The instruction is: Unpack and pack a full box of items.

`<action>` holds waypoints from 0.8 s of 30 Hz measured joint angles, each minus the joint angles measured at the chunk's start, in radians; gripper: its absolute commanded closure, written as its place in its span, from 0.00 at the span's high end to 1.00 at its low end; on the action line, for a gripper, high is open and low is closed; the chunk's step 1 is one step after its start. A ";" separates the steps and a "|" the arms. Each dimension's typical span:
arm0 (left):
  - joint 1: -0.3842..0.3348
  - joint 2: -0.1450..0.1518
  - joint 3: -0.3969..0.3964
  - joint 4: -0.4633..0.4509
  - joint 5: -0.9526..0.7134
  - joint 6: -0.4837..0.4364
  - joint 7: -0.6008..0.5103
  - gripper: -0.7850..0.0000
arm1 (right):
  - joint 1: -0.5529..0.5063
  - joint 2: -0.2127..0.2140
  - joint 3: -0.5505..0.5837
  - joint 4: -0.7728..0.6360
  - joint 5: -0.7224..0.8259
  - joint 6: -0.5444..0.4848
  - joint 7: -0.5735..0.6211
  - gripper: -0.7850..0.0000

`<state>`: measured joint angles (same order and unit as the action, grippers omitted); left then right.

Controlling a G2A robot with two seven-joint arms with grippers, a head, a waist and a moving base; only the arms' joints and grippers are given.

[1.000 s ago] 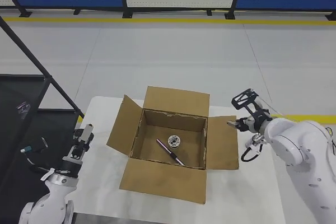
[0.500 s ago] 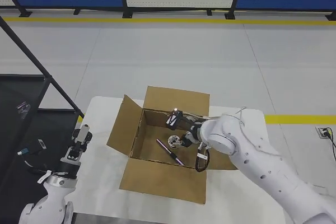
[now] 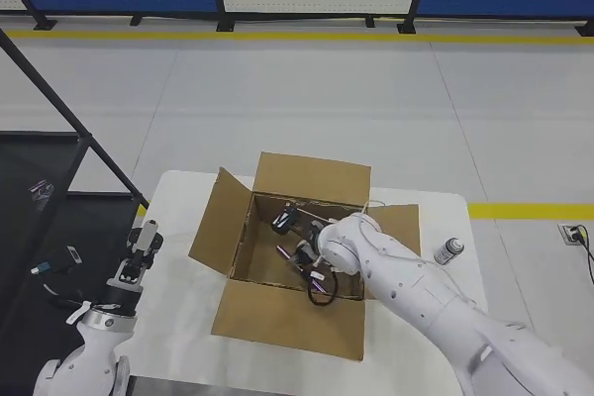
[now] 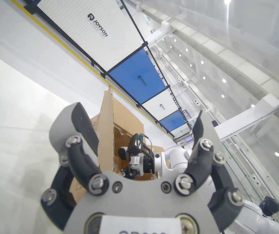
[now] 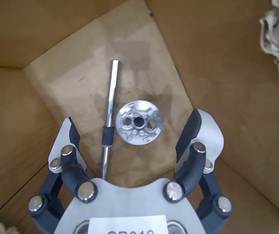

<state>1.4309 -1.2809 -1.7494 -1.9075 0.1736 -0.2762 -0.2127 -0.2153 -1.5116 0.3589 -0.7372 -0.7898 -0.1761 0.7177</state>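
The open cardboard box (image 3: 312,178) stands mid-table. On its floor lie a round metal disc (image 5: 138,122) with holes and a thin metal rod (image 5: 110,113) with a black band, side by side. My right gripper (image 5: 134,125) hangs open inside the box just above the disc, with nothing between its fingers. In the top view the right arm (image 3: 346,247) reaches into the box from the right and covers the disc; bits of the rod (image 3: 322,285) show beside it. My left gripper (image 4: 140,118) is open and empty, resting left of the box (image 4: 119,135) over the table (image 3: 178,297).
A small can (image 3: 448,249) stands on the table right of the box. Torn paper (image 5: 278,37) clings to an inner box wall. The box flaps (image 3: 213,228) are folded outward. A black frame (image 3: 69,148) stands left of the table.
My right arm swung from the table's right side into the box and lowered toward the disc. The can at the right came into sight. The left arm barely moved.
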 measured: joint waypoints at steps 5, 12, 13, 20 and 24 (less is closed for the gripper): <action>0.000 0.000 0.000 0.000 0.000 0.000 0.000 1.00 | 0.007 -0.054 -0.015 0.109 -0.007 0.014 -0.020 0.49; 0.000 0.000 0.000 0.000 0.000 0.000 0.000 1.00 | 0.018 -0.113 -0.013 0.223 0.009 -0.031 -0.035 0.00; 0.000 0.000 0.000 0.000 0.000 0.000 0.000 1.00 | 0.020 -0.118 -0.012 0.233 0.009 -0.038 -0.035 0.00; 0.000 0.000 0.000 0.000 0.000 0.000 0.000 1.00 | 0.040 -0.144 0.003 0.287 0.015 -0.091 -0.027 0.00; 0.000 0.000 0.000 0.000 0.000 0.000 0.000 1.00 | 0.056 -0.147 0.021 0.288 0.018 -0.130 -0.035 0.00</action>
<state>1.4309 -1.2809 -1.7494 -1.9075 0.1736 -0.2762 -0.2127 -0.1594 -1.6581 0.3801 -0.4488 -0.7716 -0.3064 0.6825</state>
